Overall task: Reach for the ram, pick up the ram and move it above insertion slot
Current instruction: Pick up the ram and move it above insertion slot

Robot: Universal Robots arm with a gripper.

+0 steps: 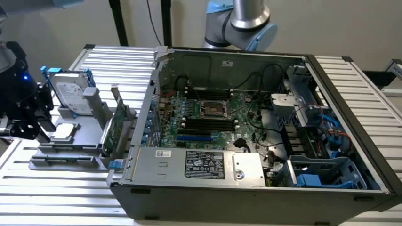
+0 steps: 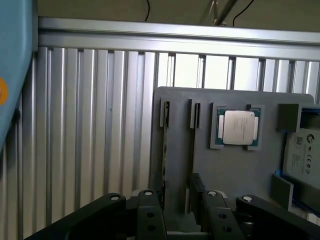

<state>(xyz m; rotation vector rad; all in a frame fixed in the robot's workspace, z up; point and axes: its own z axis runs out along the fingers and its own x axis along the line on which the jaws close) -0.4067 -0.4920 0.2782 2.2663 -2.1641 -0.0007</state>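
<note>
My gripper [image 1: 31, 133] hangs above the left end of the grey parts holder [image 1: 69, 157], open, with nothing between its black fingers [image 2: 150, 212]. Looking down in the wrist view, my gripper [image 2: 177, 202] is over the holder [image 2: 235, 170]. There a thin dark strip [image 2: 164, 150] stands on edge in a narrow slot, and I take it for the ram. It runs from the slot's end towards the gap between my fingers. The black memory slots [image 1: 207, 125] lie on the motherboard inside the open computer case [image 1: 251, 188], well to the exterior view's right of my gripper.
The holder also carries a processor chip [image 2: 238, 127], a hard drive [image 1: 69, 92] and a taller green card with a metal bracket [image 1: 114, 127] next to the case wall. The slatted aluminium table [image 1: 56, 197] ends in a rail [image 2: 175, 32]. The arm's base [image 1: 248, 23] stands behind the case.
</note>
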